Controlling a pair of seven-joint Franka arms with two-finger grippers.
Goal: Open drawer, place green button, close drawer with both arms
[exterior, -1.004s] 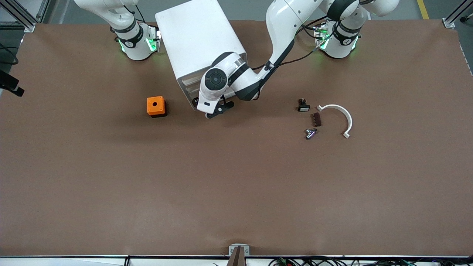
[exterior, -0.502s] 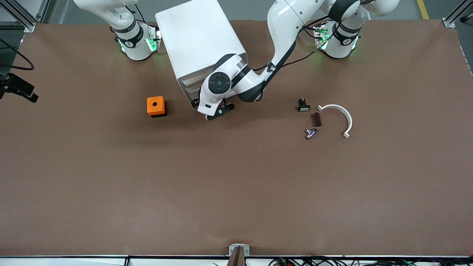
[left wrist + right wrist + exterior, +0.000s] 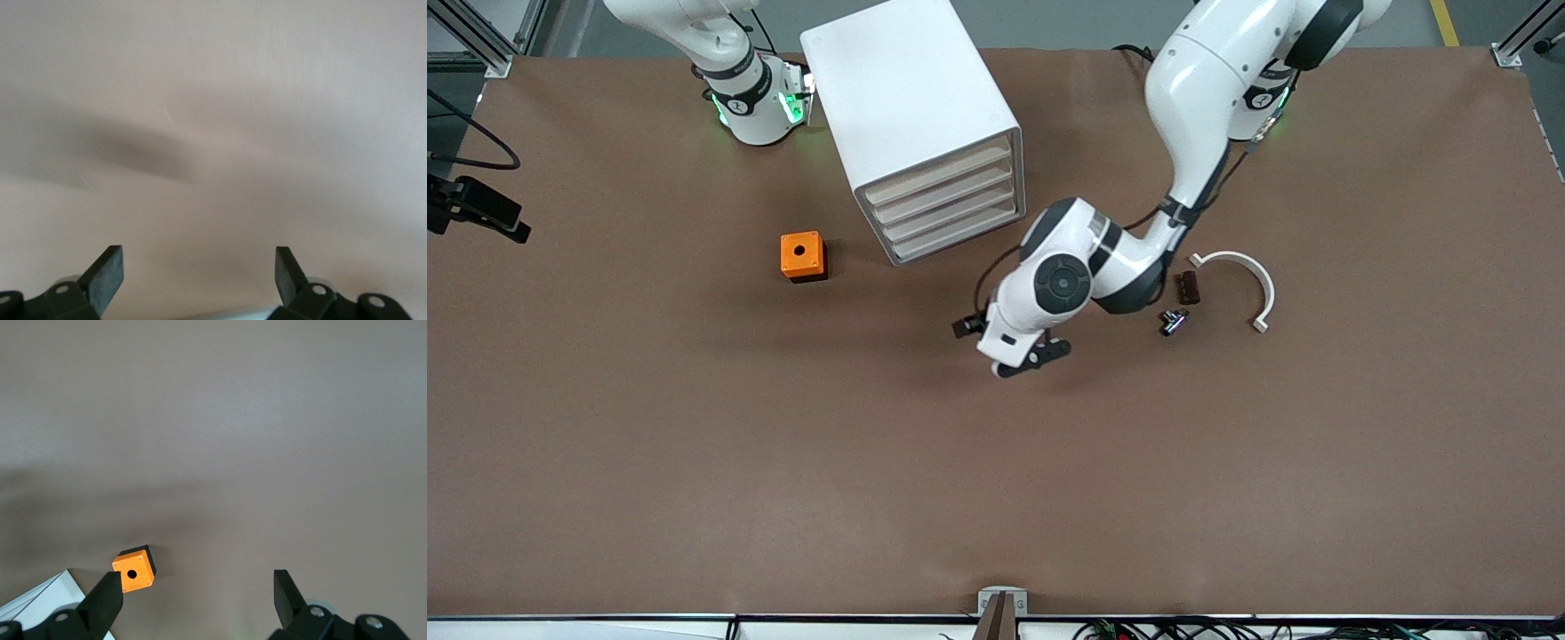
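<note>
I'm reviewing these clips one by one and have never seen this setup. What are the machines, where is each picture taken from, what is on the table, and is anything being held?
Two white robot arms are bolted along one edge of a brown table. The wide picture comes from a high camera facing them; the other two come from cameras on each arm's wrist, looking past its own fingers.

The left gripper hangs open over bare table, holding nothing. The right gripper is also open and empty, high above the orange cube.

On the table stand a white cabinet with four drawers, all shut, and that cube beside it. Toward the left arm's end lie a curved white piece, a small brown block and a small metal part. No green button is visible.
</note>
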